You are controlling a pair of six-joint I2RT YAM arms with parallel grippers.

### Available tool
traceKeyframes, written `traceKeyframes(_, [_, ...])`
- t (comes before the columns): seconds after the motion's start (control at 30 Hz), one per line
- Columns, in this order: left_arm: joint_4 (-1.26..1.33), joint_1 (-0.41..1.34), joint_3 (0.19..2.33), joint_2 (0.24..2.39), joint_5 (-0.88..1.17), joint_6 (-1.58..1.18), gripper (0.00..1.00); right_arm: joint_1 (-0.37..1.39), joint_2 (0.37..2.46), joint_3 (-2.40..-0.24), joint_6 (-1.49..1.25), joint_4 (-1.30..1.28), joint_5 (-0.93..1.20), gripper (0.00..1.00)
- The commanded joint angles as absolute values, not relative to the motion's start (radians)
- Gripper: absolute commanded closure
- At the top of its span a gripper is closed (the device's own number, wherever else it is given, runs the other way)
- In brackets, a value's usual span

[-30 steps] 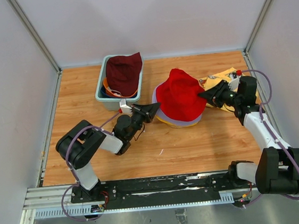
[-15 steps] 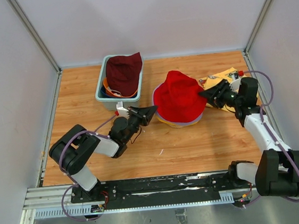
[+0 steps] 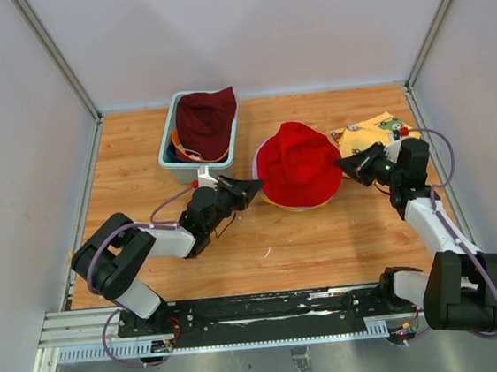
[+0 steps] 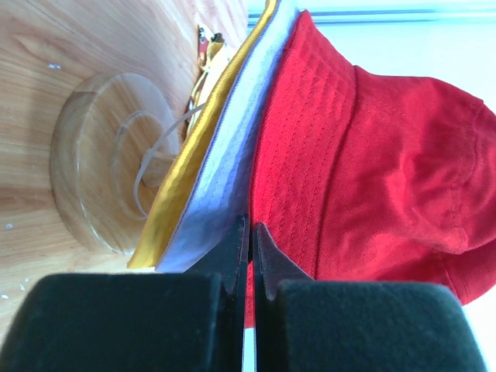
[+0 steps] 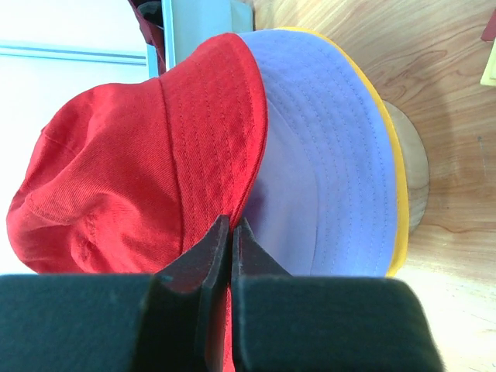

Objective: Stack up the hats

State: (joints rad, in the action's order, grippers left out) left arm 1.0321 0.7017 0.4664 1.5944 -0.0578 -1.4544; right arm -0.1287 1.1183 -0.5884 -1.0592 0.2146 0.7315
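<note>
a teal tub [image 3: 168, 163] by the table's [image 3: 325, 240] far edge, left of centre, holds a maroon hat [image 3: 206, 124]. the left gripper [image 3: 253, 184], jaws together, has its tips at the stack's left brim; whether cloth is pinched i cannot tell. mid-table, the red hat [image 3: 297, 159] sits on a lavender hat [image 4: 232, 155] and a yellow hat [image 4: 198, 147], over a clear stand [image 4: 93, 155]. the right gripper [image 3: 342, 164], jaws together, points at the red brim's right side. a printed yellow cloth [image 3: 367, 131] lies near the far right corner.

Both arms stretched low, inward; left pincer [image 3: 254, 184] closed, right pincer [image 3: 340, 164] closed.
</note>
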Motion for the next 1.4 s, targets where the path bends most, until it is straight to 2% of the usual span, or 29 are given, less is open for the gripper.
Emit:
traceKeyframes(0.0, [0.864,0.695,0.520,1.564,-0.026,-1.366,1.00,-0.149,1.142,-0.545,-1.076,0.280,0.720,0.99])
traceKeyframes(0.33, [0.661,0.689,0.588,1.575,0.014,-1.291,0.99,-0.149,1.163,-0.530,-1.034,0.273,0.707,0.99])
traceKeyframes(0.93, [0.584,0.663,0.622,1.645,0.077,-1.252,0.99,-0.148,1.231,-0.499,-0.948,0.225,0.634,0.99])
traceKeyframes(1.37, [0.479,0.646,0.657,1.668,0.085,-1.195,1.00,-0.149,1.367,-0.533,-0.909,0.233,0.614,0.99])
